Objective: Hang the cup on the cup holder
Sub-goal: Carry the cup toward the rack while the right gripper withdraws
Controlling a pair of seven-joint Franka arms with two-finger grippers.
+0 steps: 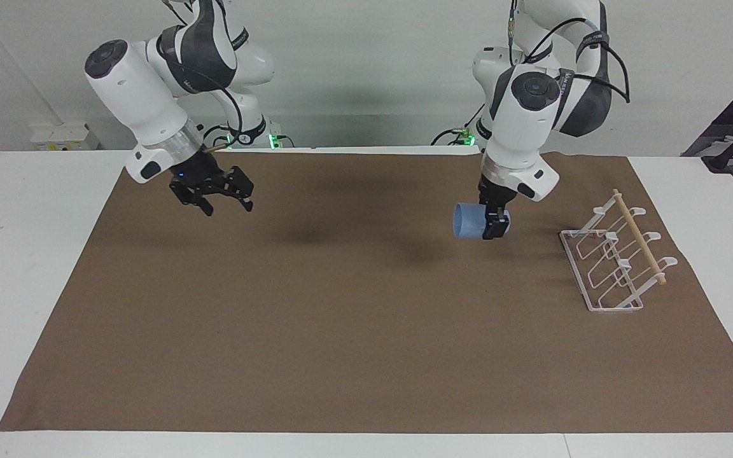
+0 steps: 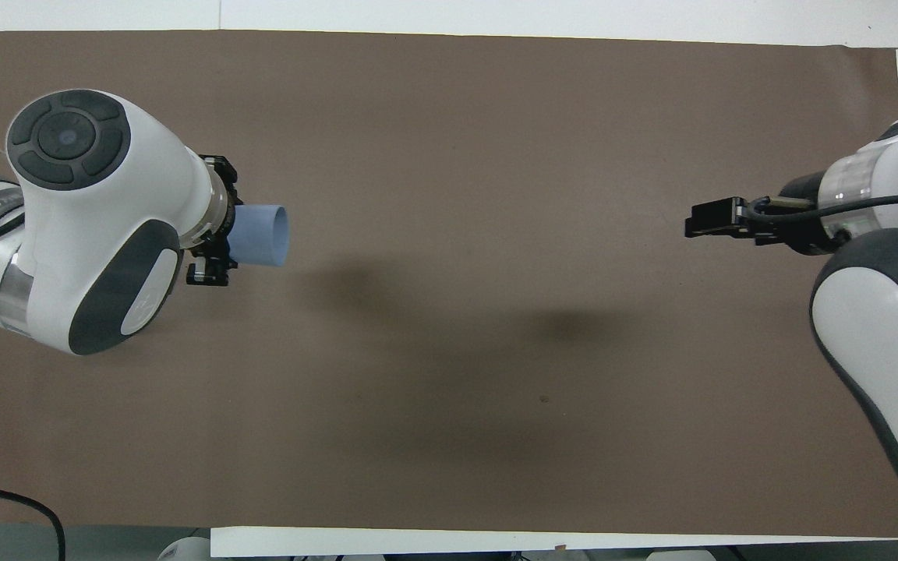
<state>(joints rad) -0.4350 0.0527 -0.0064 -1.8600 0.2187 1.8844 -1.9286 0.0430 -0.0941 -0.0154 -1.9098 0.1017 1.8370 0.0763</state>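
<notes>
The light-blue cup (image 1: 470,221) hangs on its side in the air, its mouth turned toward the right arm's end of the table. My left gripper (image 1: 494,224) is shut on the cup's base, over the mat just beside the cup holder. The white wire cup holder (image 1: 614,264) with its wooden dowel stands on the mat at the left arm's end. My right gripper (image 1: 225,200) hangs open with nothing in it over the mat at the right arm's end. In the overhead view the cup (image 2: 262,235) sticks out of the left gripper (image 2: 219,234), the right gripper (image 2: 710,220) is far off, and the left arm hides most of the holder.
A brown mat (image 1: 366,343) covers most of the white table (image 1: 35,254). The wide stretch of mat between the two grippers holds only shadows. A small white box (image 1: 61,135) sits against the wall at the right arm's end.
</notes>
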